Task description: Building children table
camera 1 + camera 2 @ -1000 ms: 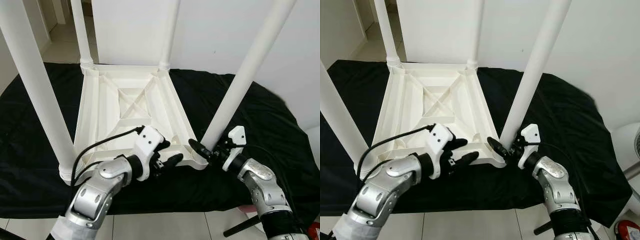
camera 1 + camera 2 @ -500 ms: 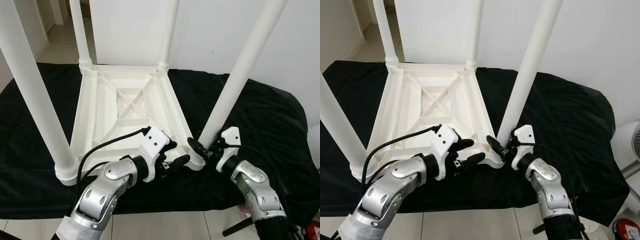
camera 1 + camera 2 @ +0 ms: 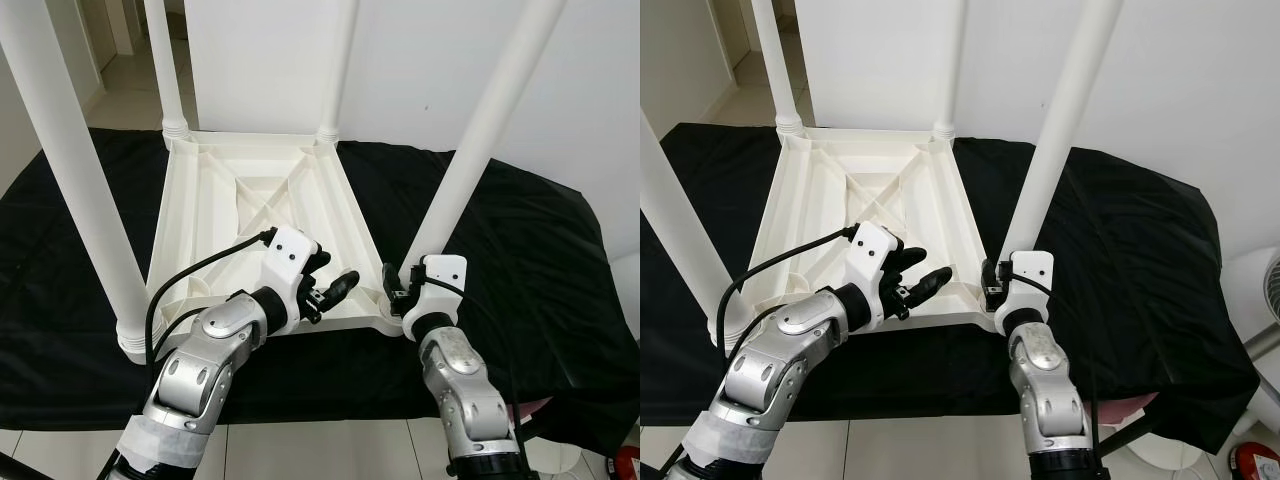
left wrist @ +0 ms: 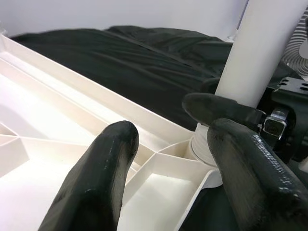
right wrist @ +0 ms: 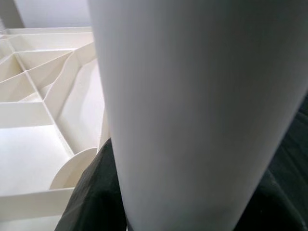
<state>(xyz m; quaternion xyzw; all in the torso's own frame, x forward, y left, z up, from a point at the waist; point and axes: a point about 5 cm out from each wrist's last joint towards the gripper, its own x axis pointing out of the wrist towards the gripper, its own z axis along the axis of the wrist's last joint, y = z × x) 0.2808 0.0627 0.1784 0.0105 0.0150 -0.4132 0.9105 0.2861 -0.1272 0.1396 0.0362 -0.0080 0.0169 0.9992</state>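
Observation:
A white plastic children's table [image 3: 255, 215] lies upside down on a black cloth, with its legs pointing up. My right gripper [image 3: 403, 290] is at the foot of the near right leg [image 3: 470, 150], where the leg meets its corner socket. Its black fingers [image 4: 216, 108] are closed around the leg. The right wrist view looks along this leg [image 5: 202, 110] from very close. My left gripper [image 3: 335, 270] hovers open over the ribbed underside just left of that corner, holding nothing. Its fingers [image 4: 101, 178] are spread wide.
The near left leg [image 3: 80, 170], far left leg [image 3: 165, 60] and far right leg [image 3: 338, 60] stand upright in their corners. The black cloth [image 3: 520, 250] reaches out to the right. A white wall rises behind. A fan [image 3: 1260, 300] stands at the right edge, over tiled floor.
My right forearm has swung in under the near right leg and its gripper now sits square on the leg's foot. My left gripper has moved a little further in over the underside.

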